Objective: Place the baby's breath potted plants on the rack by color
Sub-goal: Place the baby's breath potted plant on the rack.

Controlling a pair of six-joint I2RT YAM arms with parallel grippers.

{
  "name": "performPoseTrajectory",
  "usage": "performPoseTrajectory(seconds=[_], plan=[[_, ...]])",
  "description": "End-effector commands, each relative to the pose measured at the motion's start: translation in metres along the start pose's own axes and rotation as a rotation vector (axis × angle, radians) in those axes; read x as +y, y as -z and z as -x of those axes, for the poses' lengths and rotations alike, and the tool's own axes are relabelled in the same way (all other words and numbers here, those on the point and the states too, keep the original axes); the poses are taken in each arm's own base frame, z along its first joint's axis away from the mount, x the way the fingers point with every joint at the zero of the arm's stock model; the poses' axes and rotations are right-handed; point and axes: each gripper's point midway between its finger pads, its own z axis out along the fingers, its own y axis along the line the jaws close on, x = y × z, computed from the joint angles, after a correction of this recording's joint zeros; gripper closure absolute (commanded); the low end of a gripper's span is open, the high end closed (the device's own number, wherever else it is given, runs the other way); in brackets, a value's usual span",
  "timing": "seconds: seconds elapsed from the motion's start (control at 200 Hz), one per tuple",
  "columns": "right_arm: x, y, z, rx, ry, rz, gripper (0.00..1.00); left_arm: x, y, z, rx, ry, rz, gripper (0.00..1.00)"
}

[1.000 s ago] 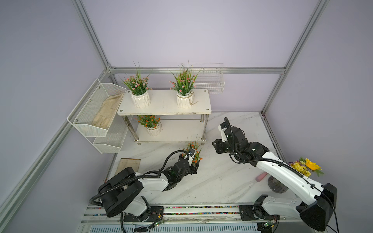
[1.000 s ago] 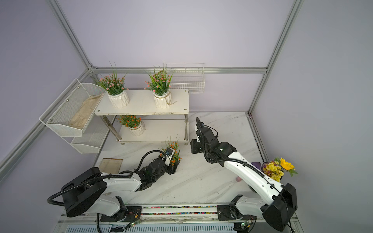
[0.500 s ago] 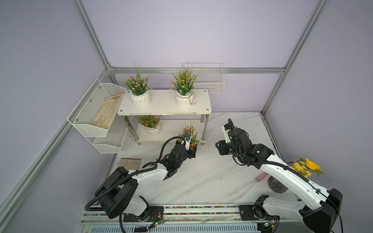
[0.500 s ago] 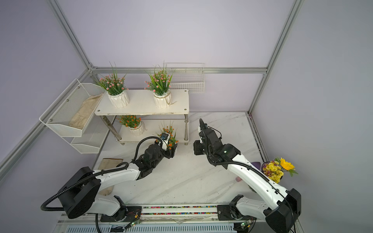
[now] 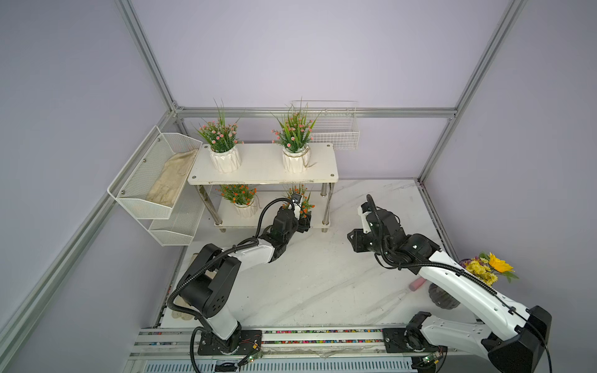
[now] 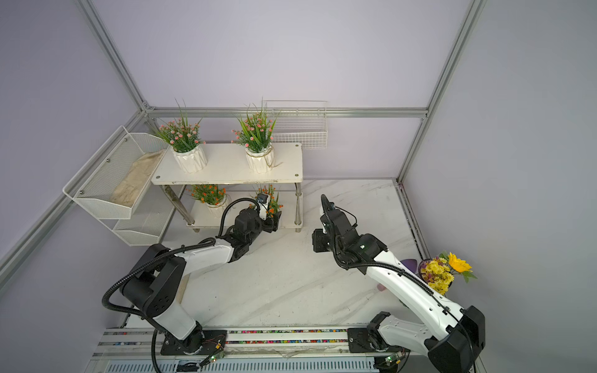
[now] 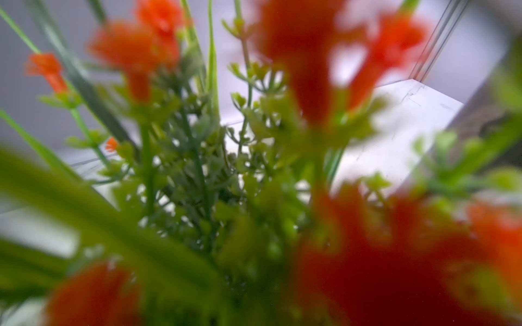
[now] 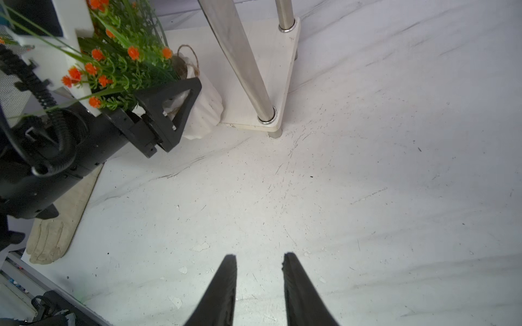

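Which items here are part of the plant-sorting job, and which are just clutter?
Job: rack; pink plant and second pink plant on its top board; orange plant on the lower board; held orange plant in the left gripper, at the lower board.

Lying about: sunflower bouquet, wire basket, mesh wall bins, cloth in the upper one, glove on the table.

Seen from the left wrist, the held orange plant [image 7: 197, 175] is a close blur of blossoms and stems, its pot out of sight. In both top views the left claw [image 5: 304, 222] and the plant's own foliage cover that pot, and the rack's upper board [image 5: 265, 164] hides much of the lower board [image 5: 231, 219]. The right arm hides part of the dark vase [image 5: 444, 298]. The right claw [image 8: 259, 255] is clear of the picture's edge.
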Motion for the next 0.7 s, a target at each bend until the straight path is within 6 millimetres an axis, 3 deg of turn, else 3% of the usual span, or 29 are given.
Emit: performPoseTrajectory(seconds=[0.0, 0.27, 0.48, 0.57, 0.65, 0.695], plan=[[-0.007, 0.004, -0.004, 0.000, -0.025, -0.017, 0.68, 0.004, -0.002, 0.089, -0.237, 0.031, -0.011, 0.85], [-0.007, 0.001, -0.010, 0.013, -0.032, -0.011, 0.68, 0.019, -0.034, 0.085, -0.237, 0.052, 0.018, 0.85], [-0.007, 0.000, -0.013, 0.017, -0.038, 0.000, 0.68, 0.028, -0.046, 0.076, -0.250, 0.062, 0.041, 0.80], [-0.007, -0.001, -0.015, 0.022, -0.040, 0.002, 0.68, 0.029, -0.049, 0.071, -0.236, 0.065, 0.041, 0.67], [-0.006, -0.001, -0.014, 0.020, -0.041, 0.003, 0.68, 0.029, -0.050, 0.065, -0.221, 0.070, 0.039, 0.32], [-0.006, -0.001, -0.013, 0.014, -0.041, 0.006, 0.67, 0.028, -0.049, 0.063, -0.215, 0.071, 0.036, 0.23]])
